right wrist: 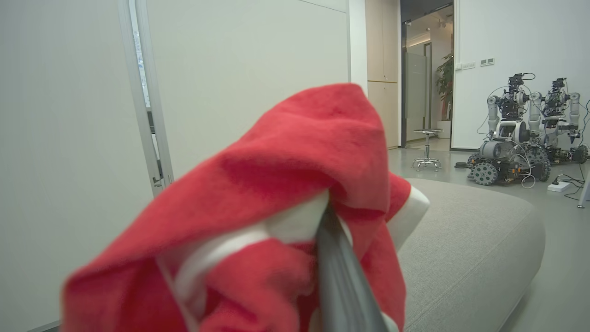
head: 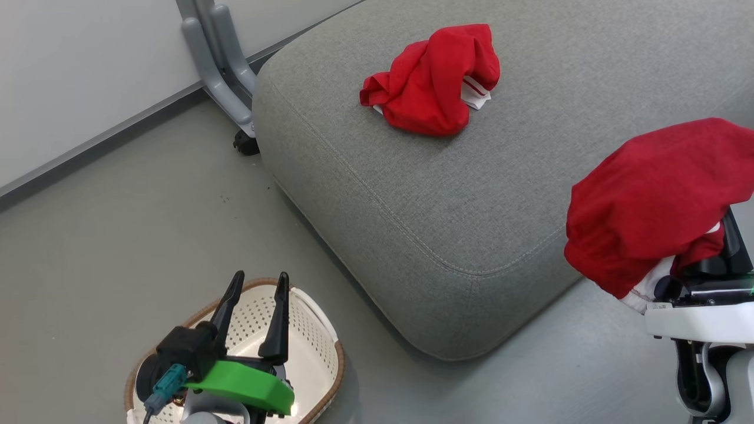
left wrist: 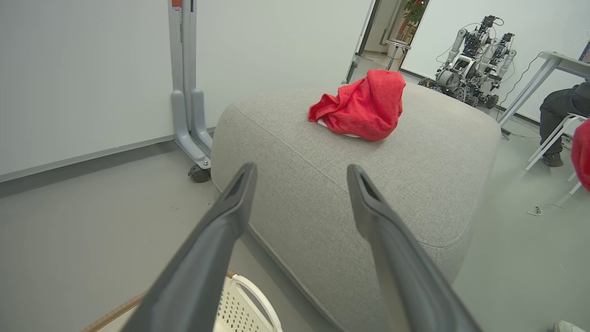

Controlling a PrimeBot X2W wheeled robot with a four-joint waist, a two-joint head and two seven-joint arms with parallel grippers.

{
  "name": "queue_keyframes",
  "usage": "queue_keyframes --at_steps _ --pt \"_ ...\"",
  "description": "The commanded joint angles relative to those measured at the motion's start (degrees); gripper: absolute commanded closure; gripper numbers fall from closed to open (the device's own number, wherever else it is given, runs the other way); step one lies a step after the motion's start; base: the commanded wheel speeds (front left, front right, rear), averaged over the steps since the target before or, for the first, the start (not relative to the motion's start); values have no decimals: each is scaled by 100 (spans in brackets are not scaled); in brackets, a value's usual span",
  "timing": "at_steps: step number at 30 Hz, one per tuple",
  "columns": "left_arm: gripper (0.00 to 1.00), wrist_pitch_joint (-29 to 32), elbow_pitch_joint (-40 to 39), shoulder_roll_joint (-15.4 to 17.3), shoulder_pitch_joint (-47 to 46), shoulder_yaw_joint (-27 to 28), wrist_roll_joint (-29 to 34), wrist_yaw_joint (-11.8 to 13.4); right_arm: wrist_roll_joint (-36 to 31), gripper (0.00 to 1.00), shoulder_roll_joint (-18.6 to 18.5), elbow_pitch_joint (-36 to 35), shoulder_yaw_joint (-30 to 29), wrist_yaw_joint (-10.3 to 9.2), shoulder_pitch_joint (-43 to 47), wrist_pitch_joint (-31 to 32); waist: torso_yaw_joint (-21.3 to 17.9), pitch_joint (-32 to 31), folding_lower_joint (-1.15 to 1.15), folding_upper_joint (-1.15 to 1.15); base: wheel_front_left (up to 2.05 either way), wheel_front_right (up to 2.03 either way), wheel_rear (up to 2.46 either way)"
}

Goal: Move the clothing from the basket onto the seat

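The red garment [head: 654,200] I'm holding is light, limp cloth that bunches and drapes, so a pinch on any thick fold works. My right gripper [right wrist: 328,216] is clenched on one near the white trim, raised beside the seat [head: 412,224]. A second garment [head: 433,79] lies crumpled on top of it. Cloth buries my fingertips, so grip depth is unclear. My left gripper [head: 261,275] hovers spread and empty over the basket [head: 321,344], its inside mostly blocked.

The left gripper [head: 260,278], with long black tapered fingers [head: 277,321], is mounted on a bright green bracket [head: 247,381] beside a teal plug [head: 171,377].
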Motion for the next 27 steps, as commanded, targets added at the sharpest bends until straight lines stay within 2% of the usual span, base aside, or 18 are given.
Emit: queue_keyframes --at_steps 1,8,12,18,27 --pt "0 2 15 42 -90 -15 -20 -19 -34 100 7 -33 -19 -8 5 -2 -16 21 0 0 0 0 0" --pt "0 1 -60 46 111 -38 16 -19 -120 100 -263 100 187 -8 -298 -2 -64 92 0 0 0 0 0" --pt "0 2 -183 166 88 -49 109 -19 -92 100 -455 181 305 -9 -836 -2 -106 478 0 0 0 0 0" --pt "0 1 -296 390 -294 -482 275 -19 -120 100 -746 317 -5 -8 -1766 -2 339 1208 0 0 0 0 0" --pt "0 1 -540 713 -1028 -893 419 -18 -127 100 -1568 870 -158 -9 -3485 -2 944 2323 0 0 0 0 0"
